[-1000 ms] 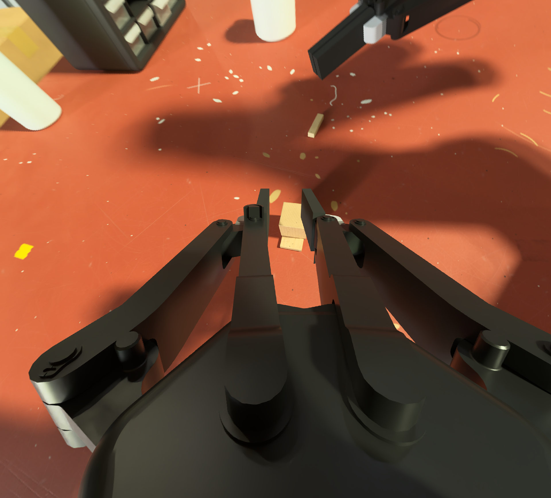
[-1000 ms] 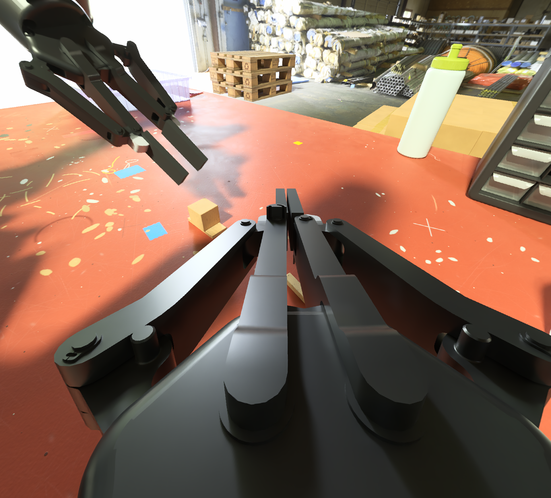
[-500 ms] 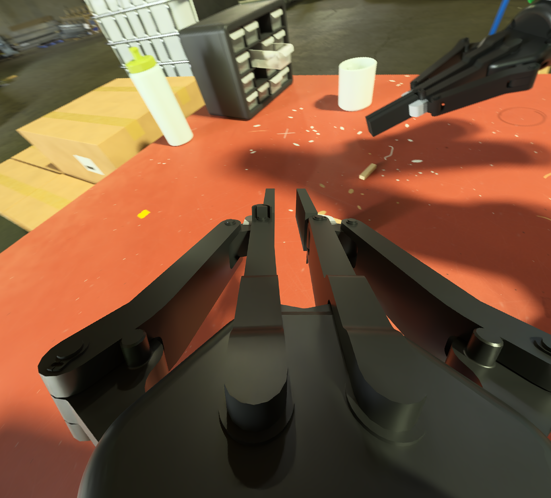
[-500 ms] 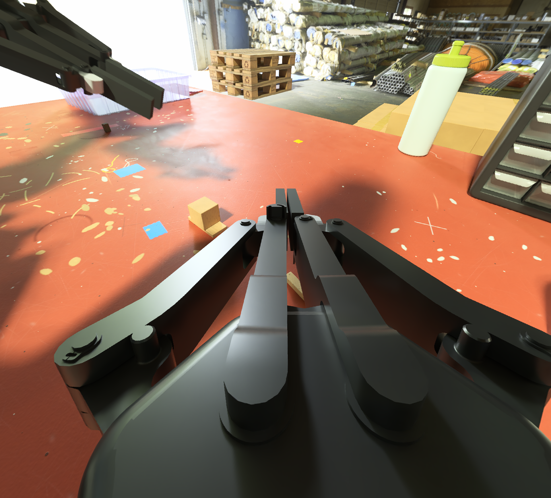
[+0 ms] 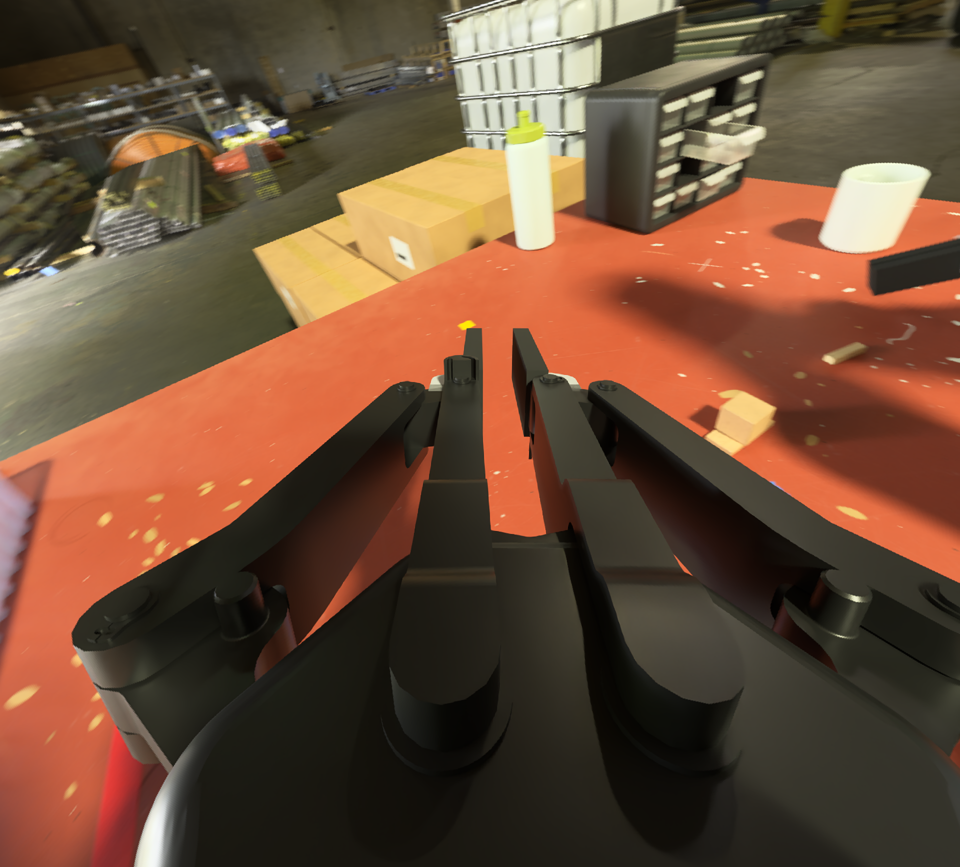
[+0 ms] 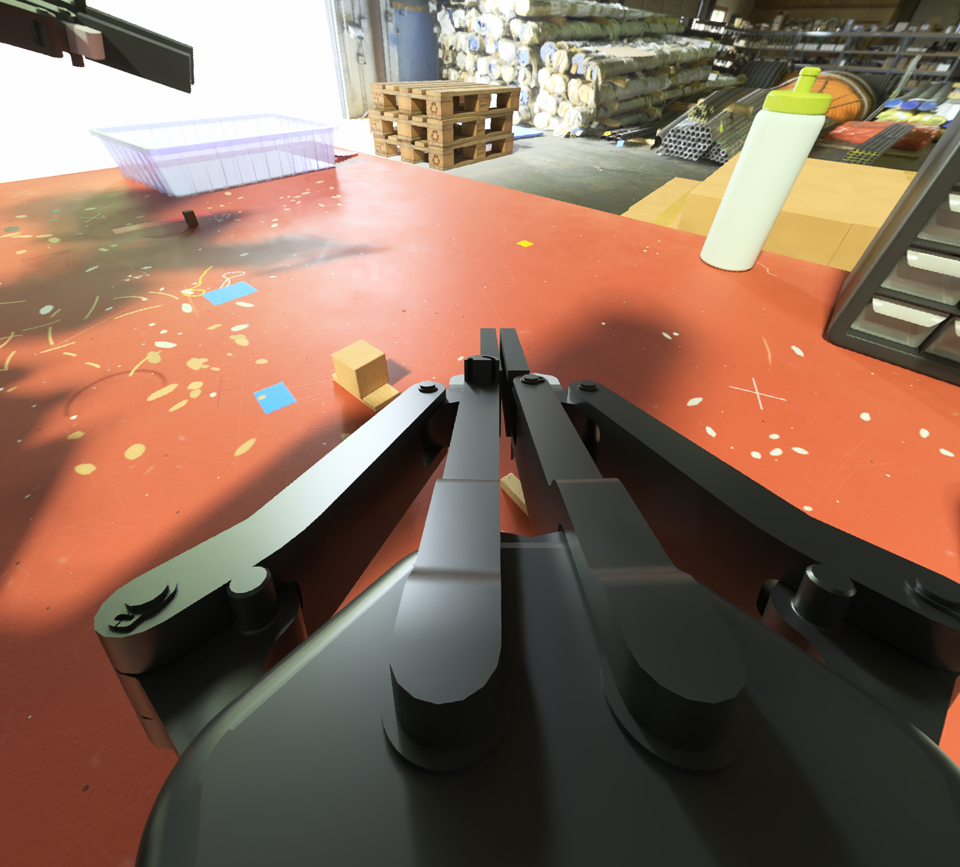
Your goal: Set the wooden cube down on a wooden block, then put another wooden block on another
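Note:
The wooden cube (image 6: 361, 367) sits on a flat wooden block (image 6: 382, 398) on the red table. The pair also shows at the right of the left wrist view, cube (image 5: 743, 418) on flat block (image 5: 722, 442). My left gripper (image 5: 496, 348) is raised and off to the left of them, empty, with a narrow gap between its jaws. It shows in the top left of the right wrist view (image 6: 130, 52). My right gripper (image 6: 498, 343) is shut and empty, low over another small wooden block (image 6: 514, 491). That block also shows in the left wrist view (image 5: 844, 352).
A white bottle (image 5: 530, 187), a grey drawer cabinet (image 5: 691, 135) and a white cup (image 5: 872, 208) stand along the table's far side. A clear basket (image 6: 218, 151) and a small dark block (image 6: 190, 217) are at the far left. Cardboard boxes (image 5: 431, 213) lie beyond the edge.
My left gripper has let go of the cube, risen and swung away to the left, with its jaws drawn closer. The cube stays on the flat block. The right arm has not moved.

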